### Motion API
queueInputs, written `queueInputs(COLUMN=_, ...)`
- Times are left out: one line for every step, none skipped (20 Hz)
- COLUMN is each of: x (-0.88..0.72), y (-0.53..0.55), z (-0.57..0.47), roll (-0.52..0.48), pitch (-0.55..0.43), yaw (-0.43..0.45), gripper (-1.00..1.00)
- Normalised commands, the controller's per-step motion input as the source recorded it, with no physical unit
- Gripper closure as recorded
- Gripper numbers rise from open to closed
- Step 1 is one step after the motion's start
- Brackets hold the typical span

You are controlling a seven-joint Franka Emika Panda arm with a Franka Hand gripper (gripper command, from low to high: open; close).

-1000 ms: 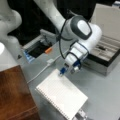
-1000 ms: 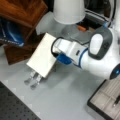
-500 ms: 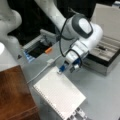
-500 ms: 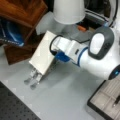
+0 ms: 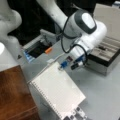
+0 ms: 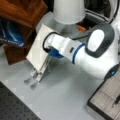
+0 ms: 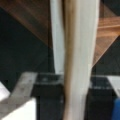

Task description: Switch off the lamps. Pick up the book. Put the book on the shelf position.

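- Wrist view has the book (image 7: 80, 50) as a narrow strip up the middle, seen edge-on between the two dark fingers (image 7: 47, 97), so I'd call the claw clamped on it.
- In both front views the gripper (image 5: 65, 65) grips the book (image 5: 56, 91) at its upper edge, book tilted up off the grey table (image 5: 105, 95), its low end by the perforated metal stand (image 6: 35, 76).
- The shelf position (image 5: 13, 95), the reddish-brown board, sits just beside it at a front view's left.
- Long axis runs from the claw down toward a front view's bottom right; spiral binding along the left long edge.
- Risk, as I see it: it's an edge pinch on a big flat thing, so it could pivot or slip out, or a corner could snag the stand.
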Motion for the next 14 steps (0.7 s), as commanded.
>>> queueInputs(x=0.57, y=0.08, z=0.24, roll=-0.222, pitch=0.142, yaw=-0.247, gripper=1.00)
queueInputs(x=0.58, y=0.10, z=0.23, roll=-0.201, pitch=0.146, yaw=-0.266, gripper=1.00)
queueInputs(x=0.60, y=0.12, z=0.22, roll=-0.188, pitch=0.142, yaw=-0.281, gripper=1.00)
queueInputs(x=0.60, y=0.13, z=0.19, roll=-0.190, pitch=0.135, yaw=-0.285, gripper=1.00)
queueInputs(x=0.62, y=0.15, z=0.18, roll=-0.184, pitch=0.138, yaw=-0.300, gripper=1.00)
queueInputs(x=0.64, y=0.17, z=0.16, roll=-0.176, pitch=0.139, yaw=-0.315, gripper=1.00)
queueInputs(x=0.65, y=0.19, z=0.14, roll=-0.179, pitch=0.134, yaw=-0.320, gripper=1.00)
queueInputs(x=0.66, y=0.21, z=0.12, roll=-0.177, pitch=0.130, yaw=-0.336, gripper=1.00)
queueInputs(x=0.65, y=0.22, z=0.10, roll=-0.182, pitch=0.125, yaw=-0.341, gripper=1.00)
queueInputs(x=0.64, y=0.22, z=0.07, roll=-0.190, pitch=0.119, yaw=-0.344, gripper=1.00)
queueInputs(x=0.62, y=0.22, z=0.04, roll=-0.196, pitch=0.115, yaw=-0.347, gripper=1.00)
queueInputs(x=0.59, y=0.22, z=0.02, roll=-0.203, pitch=0.113, yaw=-0.349, gripper=1.00)
queueInputs(x=0.57, y=0.21, z=-0.01, roll=-0.209, pitch=0.112, yaw=-0.351, gripper=1.00)
queueInputs(x=0.55, y=0.21, z=0.00, roll=-0.241, pitch=0.157, yaw=-0.366, gripper=1.00)
